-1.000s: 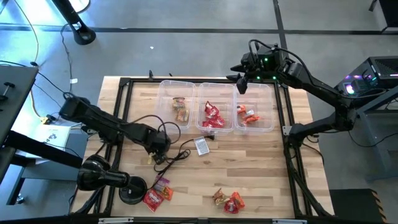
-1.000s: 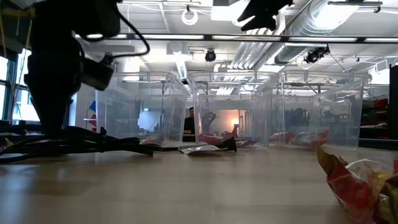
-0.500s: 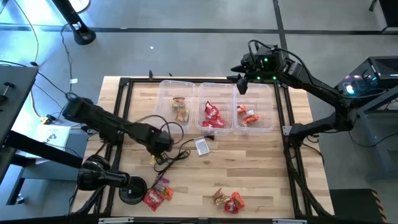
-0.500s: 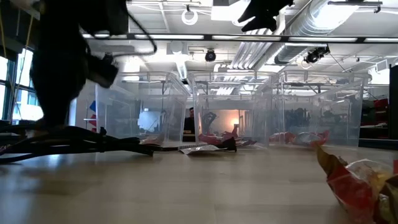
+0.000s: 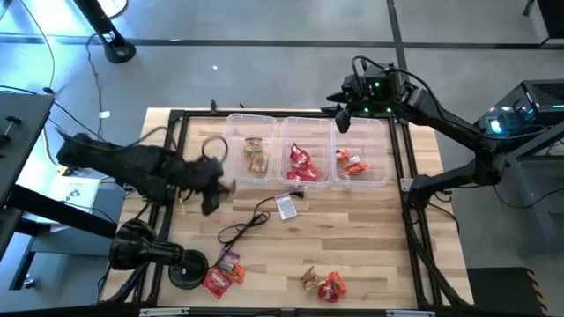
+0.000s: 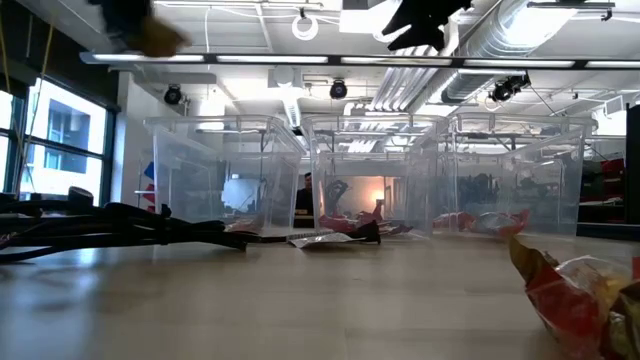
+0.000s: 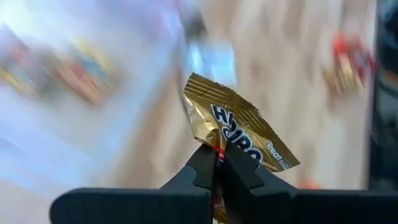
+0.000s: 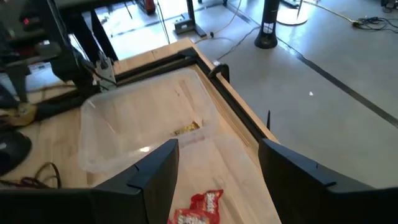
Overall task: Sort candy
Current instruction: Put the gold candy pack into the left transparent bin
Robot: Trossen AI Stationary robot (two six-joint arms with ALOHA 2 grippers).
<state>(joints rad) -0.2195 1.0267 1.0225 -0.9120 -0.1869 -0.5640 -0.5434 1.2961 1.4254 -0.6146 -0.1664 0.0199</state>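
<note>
Left gripper (image 7: 217, 163) pinching one gold-wrapped candy (image 7: 239, 138) by the middle of its body, held clear of the table.

I see the fingers pressed together on the wrapper's body, the piece standing up from the tips; in the high view the left arm is just beside the left bin (image 5: 245, 145). I judge the candy light, its foil thin, crinkly and slippery, so a loose hold on the body risks it slipping out. More candy lies at the table's near edge (image 5: 322, 283). The right gripper (image 8: 217, 168) waits spread above the bins' far edge.
</note>
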